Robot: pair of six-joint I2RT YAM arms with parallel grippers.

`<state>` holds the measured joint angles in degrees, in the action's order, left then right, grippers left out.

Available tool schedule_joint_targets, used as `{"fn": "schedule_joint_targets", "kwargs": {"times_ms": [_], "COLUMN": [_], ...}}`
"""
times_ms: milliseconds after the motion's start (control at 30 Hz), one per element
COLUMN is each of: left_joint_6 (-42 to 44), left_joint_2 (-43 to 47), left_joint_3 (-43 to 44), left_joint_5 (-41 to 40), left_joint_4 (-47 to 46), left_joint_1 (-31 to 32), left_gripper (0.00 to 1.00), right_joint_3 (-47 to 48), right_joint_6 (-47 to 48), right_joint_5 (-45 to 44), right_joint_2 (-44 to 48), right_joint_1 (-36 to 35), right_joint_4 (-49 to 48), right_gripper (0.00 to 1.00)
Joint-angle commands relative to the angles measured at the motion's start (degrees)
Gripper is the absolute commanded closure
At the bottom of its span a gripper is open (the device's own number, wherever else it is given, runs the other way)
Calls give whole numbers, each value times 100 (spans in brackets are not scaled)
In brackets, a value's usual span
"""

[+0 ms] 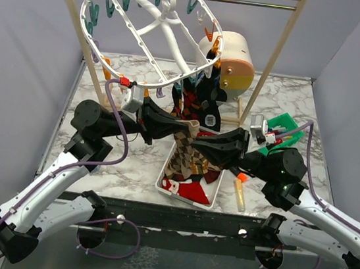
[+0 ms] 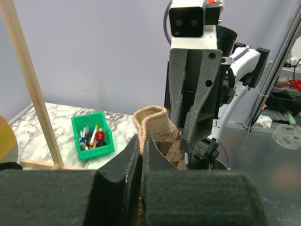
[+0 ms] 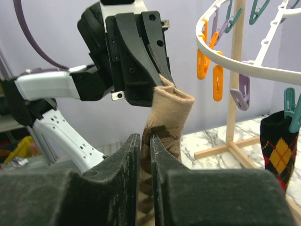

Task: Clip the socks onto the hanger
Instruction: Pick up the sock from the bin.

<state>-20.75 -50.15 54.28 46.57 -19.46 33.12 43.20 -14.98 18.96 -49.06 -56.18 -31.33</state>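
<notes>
Near edge: both arm bases, forearms angled inward so they meet over the middle of the marble table (image 1: 96, 163).
White tray (image 1: 161, 180) sits in front of the bases, a loose pile of socks (image 1: 194, 191) in it, red and argyle.
Yellow stick and a black marker with an orange cap lie just right of the tray.
Above the tray: tan argyle sock (image 1: 184, 152) held upright, cuff up, lower end hanging down into the tray.
Left gripper (image 1: 182, 129): fingers closed tight on the sock just under the cuff, from the left.
Right gripper (image 1: 204, 140): comes in from the right, fingers pinched on the same sock with only a narrow slit between them, fabric filling it.
The two grippers are nose to nose, nearly touching.
Right of the right wrist: green bin (image 1: 287, 125) of pens.
Further back: hanger (image 1: 156, 20) hooked on the rod of the wooden rack (image 1: 75, 21), tilted, low edge toward the arms.
Teal, orange and purple clips around its rim.
Black-and-red argyle socks (image 1: 207, 102) are clipped at its lower right edge, hanging just behind the held sock.
Far right behind the rack: beige cylinder (image 1: 235, 65) on its side.
</notes>
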Motion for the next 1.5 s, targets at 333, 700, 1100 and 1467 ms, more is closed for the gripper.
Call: {"fn": "schedule_joint_targets", "kwargs": {"times_ms": [333,700,1100,1467], "left_joint_6": [759,1788,2564,2969], "left_joint_2": [362,731,830,1061], "left_joint_3": [-495,-1136,-1462,-1608], "left_joint_5": [-134,-118,-129,125], "left_joint_4": [-84,-3,66,74], "left_joint_1": [9,9,78,107], "left_gripper": [100,100,100,100], "right_joint_3": [956,2476,3552,3923], "right_joint_6": [-3,-242,-745,-1015], "right_joint_5": [-1402,-3005,-1940,-1319], "right_joint_2": [299,-147,-1193,-1897], "right_joint_1": [-23,-24,-24,-19], "right_joint_4": [2728,4837,5960,6400], "right_gripper": [36,23,23,30]}}
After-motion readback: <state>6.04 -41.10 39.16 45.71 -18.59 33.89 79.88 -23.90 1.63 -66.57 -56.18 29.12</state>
